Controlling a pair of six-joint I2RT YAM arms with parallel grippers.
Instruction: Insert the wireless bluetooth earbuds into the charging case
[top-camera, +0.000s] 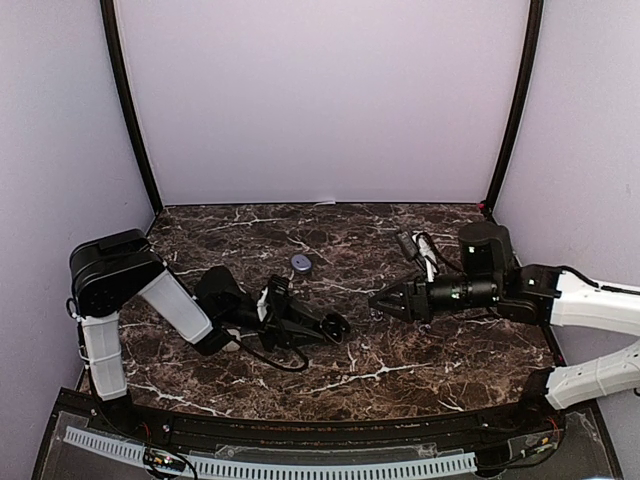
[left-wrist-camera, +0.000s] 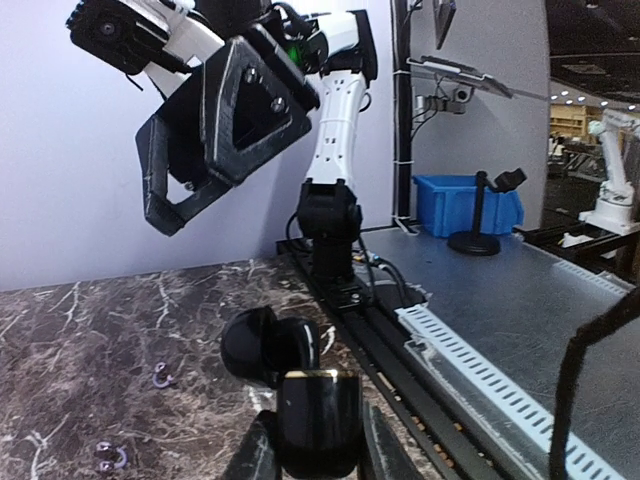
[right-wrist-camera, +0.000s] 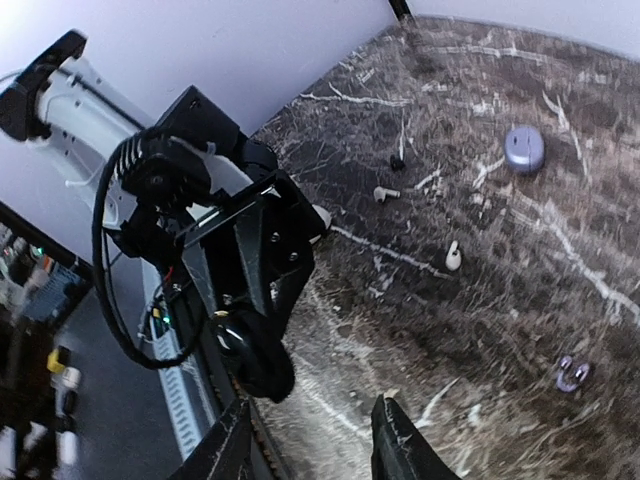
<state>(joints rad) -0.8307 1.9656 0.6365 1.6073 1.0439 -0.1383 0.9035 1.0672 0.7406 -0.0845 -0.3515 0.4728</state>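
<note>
We see the left end effector (top-camera: 328, 322) pressed together on a glossy black charging case (left-wrist-camera: 318, 418), which it holds at its tips over the dark brown marble worktop (top-camera: 420, 360), near the middle. The case does not touch the surface. The round lid (left-wrist-camera: 262, 345) of the case stands open and leans back to the left in the left wrist view. The inside of the case is not visible to us.

The right end effector (top-camera: 384, 300) points toward the case from the right, near it but apart. Its two fingers are spread, and nothing is between them.

The earbuds all lie loose on the worktop, outside the case. In the right wrist view we find a small white earbud (right-wrist-camera: 453, 257) with a short stem, and a second white earbud (right-wrist-camera: 385, 193) a little farther away. Just beside the second one lies a tiny black earbud (right-wrist-camera: 397, 162). A pale lilac earbud (right-wrist-camera: 570, 374) lies alone at the right side of that view, well apart from the others.

A grey-blue round disc (top-camera: 301, 263) rests flat on the worktop behind the two end effectors, apart from both.
</note>
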